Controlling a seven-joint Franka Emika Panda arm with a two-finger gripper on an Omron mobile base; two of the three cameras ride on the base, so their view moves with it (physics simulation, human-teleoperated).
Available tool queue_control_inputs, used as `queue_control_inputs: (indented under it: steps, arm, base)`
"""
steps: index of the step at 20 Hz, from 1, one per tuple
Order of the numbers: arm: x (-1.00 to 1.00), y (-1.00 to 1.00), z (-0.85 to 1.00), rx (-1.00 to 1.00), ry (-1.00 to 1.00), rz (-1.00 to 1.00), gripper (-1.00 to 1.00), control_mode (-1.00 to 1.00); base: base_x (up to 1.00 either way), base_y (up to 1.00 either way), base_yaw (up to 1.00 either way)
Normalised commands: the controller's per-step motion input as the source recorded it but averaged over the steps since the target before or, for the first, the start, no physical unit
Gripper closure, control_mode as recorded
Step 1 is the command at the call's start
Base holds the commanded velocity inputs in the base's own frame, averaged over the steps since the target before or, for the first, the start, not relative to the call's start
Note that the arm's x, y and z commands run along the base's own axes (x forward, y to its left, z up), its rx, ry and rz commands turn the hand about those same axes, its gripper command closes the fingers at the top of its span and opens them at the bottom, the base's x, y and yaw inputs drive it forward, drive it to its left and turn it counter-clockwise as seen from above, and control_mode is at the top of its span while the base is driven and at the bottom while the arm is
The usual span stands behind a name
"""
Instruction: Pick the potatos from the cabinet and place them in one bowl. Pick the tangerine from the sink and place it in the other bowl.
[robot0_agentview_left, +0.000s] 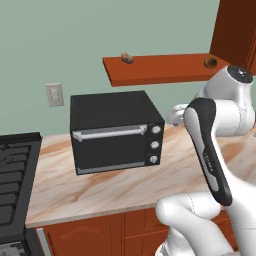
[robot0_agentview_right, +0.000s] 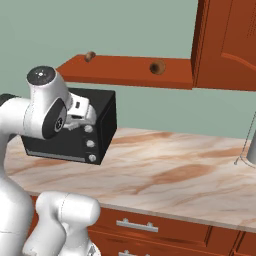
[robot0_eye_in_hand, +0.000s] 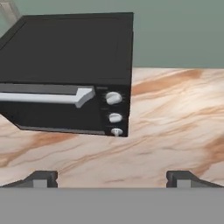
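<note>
Here, arm (robot0_agentview_left: 210, 150) folded low, jaws wide, facing toaster oven (robot0_eye_in_hand: 65, 70)

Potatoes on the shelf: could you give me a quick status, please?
Gripper open, empty. Two potatoes on cabinet shelf. Toaster oven below.

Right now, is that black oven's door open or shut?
Shut. The toaster oven door sits flush with its front, its silver handle lying across the top.

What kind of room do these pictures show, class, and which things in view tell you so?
Most likely a kitchen. A black toaster oven stands on a marble-look counter, a stove sits beside it, and a reddish-brown cabinet has an open shelf holding two potatoes.
</note>
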Motion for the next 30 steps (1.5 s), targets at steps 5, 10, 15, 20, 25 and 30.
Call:
queue_control_inputs:
  steps: [5, 10, 15, 20, 25, 30]
  arm:
    - [-0.06, -0.05, 0.78, 0.0, -0.22, 0.0, -1.0, -1.0]
    - [0.0, -0.16, 0.84, -0.01, -0.11, 0.0, -1.0, -1.0]
    - [0.0, -0.21, 0.69, -0.06, 0.0, 0.0, -1.0, -1.0]
    - [0.03, -0.01, 0.21, -0.15, 0.04, 0.02, -1.0, -1.0]
    - [0.14, -0.08, 0.0, -0.17, -0.01, 0.0, -1.0, -1.0]
    - [0.17, -0.24, -0.05, -0.04, -0.04, -0.02, -1.0, -1.0]
  base:
    - [0.0, 0.0, 0.0]
    - [0.0, 0.0, 0.0]
    - [0.0, 0.0, 0.0]
    - [0.0, 0.0, 0.0]
    - [0.0, 0.0, 0.0]
    - [0.0, 0.0, 0.0]
